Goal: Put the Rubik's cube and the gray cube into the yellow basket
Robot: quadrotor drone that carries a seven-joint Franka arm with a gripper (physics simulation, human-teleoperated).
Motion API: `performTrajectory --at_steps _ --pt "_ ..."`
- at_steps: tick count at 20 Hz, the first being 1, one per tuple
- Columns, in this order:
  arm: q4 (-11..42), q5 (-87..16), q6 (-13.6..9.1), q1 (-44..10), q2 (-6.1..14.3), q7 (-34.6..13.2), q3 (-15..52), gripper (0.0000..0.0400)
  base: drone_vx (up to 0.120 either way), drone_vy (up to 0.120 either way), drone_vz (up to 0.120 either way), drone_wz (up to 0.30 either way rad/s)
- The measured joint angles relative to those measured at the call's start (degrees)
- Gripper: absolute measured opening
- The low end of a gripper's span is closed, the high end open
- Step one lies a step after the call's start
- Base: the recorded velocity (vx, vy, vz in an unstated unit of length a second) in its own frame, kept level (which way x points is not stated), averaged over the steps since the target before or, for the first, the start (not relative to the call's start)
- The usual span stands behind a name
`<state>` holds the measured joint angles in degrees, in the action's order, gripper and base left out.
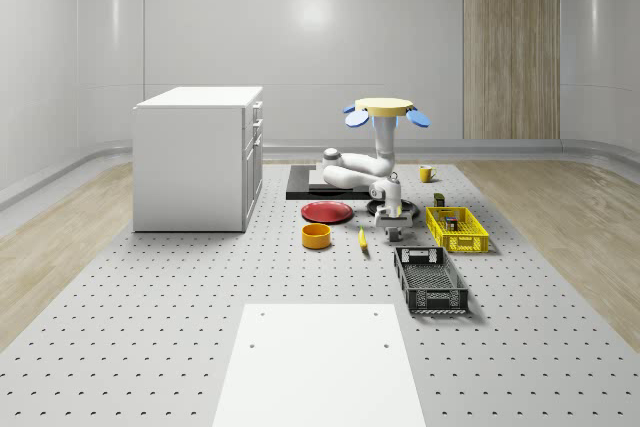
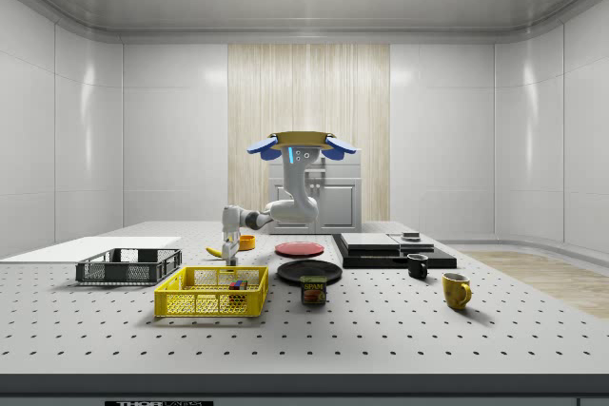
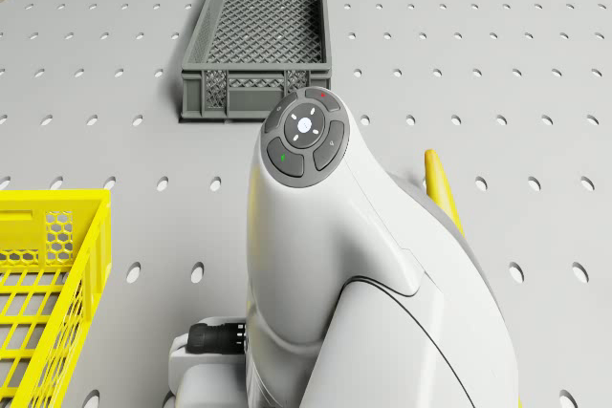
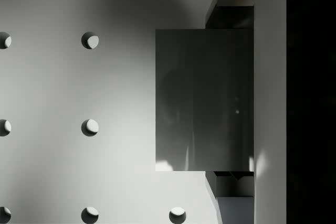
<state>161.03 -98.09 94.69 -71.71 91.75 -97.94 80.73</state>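
Flat-faced and sharp-edged, the gray cube (image 4: 205, 99) is sitting right in front of the wrist camera. Its matt surface is catching a faint sheen and two small bright glints along one edge. Dark fingers (image 4: 231, 18) are pressing against two opposite sides of it, so the gripper (image 2: 229, 254) is clamping the block. Whether the cube is resting on the table (image 3: 535, 64) or hanging just clear of it is not showing. Its edges are running square with the rows of round holes in the pale metal tabletop. One side is disappearing behind the white gripper body, so no long axis is showing.

In the whole-scene view the gripper is pointing straight down, close to the tabletop. It is standing between the banana (image 3: 442, 188) on that view's left and the yellow basket (image 2: 205, 303) on its right, with the short end of the gray crate (image 3: 253, 93) near. Both containers are oblong, with mesh walls that look like plastic.

A small multi-coloured block, seemingly the Rubik's cube (image 2: 236, 284), is lying inside the yellow basket, well apart from the gripper.

The drone (image 1: 385, 105), with its yellow disc top and blue rotors, is hovering over the table. Its glossy white arm (image 3: 325, 265) is curving down and forward to the gripper.
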Motion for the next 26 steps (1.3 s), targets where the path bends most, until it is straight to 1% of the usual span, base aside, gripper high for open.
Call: performTrajectory --at_steps 3,6,12,16,21,26 --pt "0.0 0.0 0.0 0.0 0.0 0.0 0.0 0.0269 0.0 0.0 0.0 0.0" --pt "-0.1 0.0 0.0 -0.1 -0.1 0.0 0.0 0.0259 0.0 0.0 0.0 0.0" --pt "-0.1 0.1 -0.1 -0.1 -0.1 0.0 0.1 0.0252 0.0 0.0 0.0 0.0" --pt "0.2 2.0 -0.9 0.2 -0.1 0.1 2.2 0.0251 0.0 0.0 0.01 0.0" --pt "0.6 5.6 -2.0 0.5 -0.1 0.2 6.0 0.025 0.0 0.0 0.12 0.0" --pt "0.6 7.4 -2.5 0.6 0.1 0.2 7.9 0.025 0.0 0.0 0.12 0.0"
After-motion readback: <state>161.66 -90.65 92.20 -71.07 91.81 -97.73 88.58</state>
